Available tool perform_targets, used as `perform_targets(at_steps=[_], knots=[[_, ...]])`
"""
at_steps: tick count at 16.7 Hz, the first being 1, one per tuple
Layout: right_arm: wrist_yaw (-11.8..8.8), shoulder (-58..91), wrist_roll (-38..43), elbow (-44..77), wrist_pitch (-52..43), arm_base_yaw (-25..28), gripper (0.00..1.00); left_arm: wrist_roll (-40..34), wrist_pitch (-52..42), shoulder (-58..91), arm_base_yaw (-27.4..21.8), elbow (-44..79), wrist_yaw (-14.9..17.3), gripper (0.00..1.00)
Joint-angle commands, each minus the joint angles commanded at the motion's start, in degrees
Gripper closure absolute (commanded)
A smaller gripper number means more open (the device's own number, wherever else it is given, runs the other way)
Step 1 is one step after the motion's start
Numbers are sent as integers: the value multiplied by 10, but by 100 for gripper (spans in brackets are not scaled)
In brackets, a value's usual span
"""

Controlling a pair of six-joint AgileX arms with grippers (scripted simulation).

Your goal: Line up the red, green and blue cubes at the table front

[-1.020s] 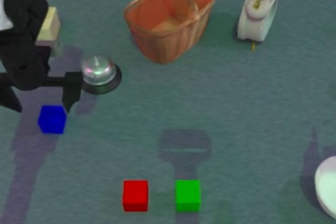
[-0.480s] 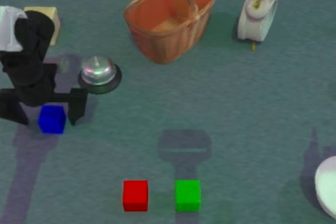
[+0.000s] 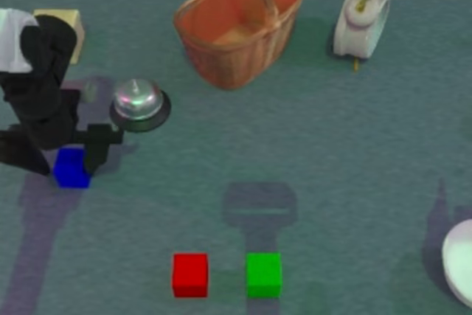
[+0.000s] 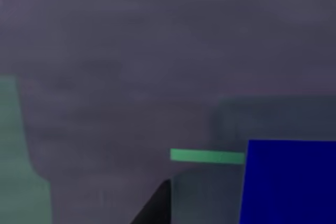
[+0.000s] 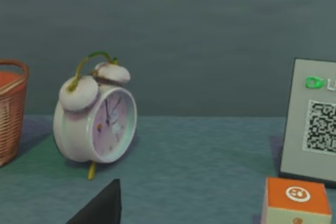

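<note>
Left gripper (image 3: 66,154): low over the table's left side, its dark fingers (image 3: 97,147) set on either side of the blue cube and closed in against it.
Blue cube (image 3: 71,168): on the table at the left, just in front of the bell; in the left wrist view it fills the corner (image 4: 289,182).
Red cube (image 3: 190,274): at the table front, left of centre.
Green cube (image 3: 263,274): at the table front, just right of the red cube, with a small gap between them.
Table (image 3: 354,153): teal-grey, mottled.
Bell (image 3: 138,99): silver, on a dark base, near the left gripper.
Basket (image 3: 240,23): woven, orange, at the back.
Alarm clock (image 3: 363,16): white, at the back right.
Right arm: only a white part (image 3: 461,260) shows at the right edge; I cannot tell how its pincer stands.
</note>
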Motion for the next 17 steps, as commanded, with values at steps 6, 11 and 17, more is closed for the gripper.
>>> perform_targets(at_steps=[6, 11, 17], knots=[[0, 0, 0, 0, 0, 0, 0, 0, 0, 0, 0, 0, 0, 100], [0, 0, 0, 0, 0, 0, 0, 0, 0, 0, 0, 0, 0, 100], [0, 0, 0, 0, 0, 0, 0, -2, -27, -17, 5, 18, -1, 100]])
